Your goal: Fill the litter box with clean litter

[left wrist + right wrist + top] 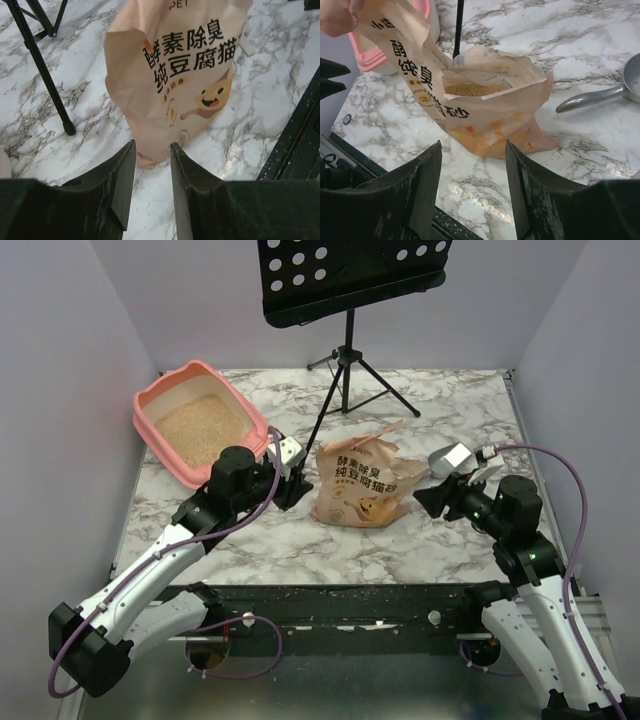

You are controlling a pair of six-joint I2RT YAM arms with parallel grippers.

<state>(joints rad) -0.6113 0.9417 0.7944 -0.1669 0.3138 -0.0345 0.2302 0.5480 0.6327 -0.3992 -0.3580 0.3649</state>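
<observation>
The litter box sat far left, with litter in it. The bag stood mid-table with more granules inside. The left gripper, just left of it, and the right gripper, to its right, both gaped, empty.

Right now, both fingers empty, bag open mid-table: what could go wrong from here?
1. The bag slumps with its mouth open and litter showing; a nudge could spill it onto the table.
2. The left fingers aim at the bag's bottom edge; pinching there might upend it.
3. The stand leg runs beside the bag; the left fingers could snag it.
</observation>
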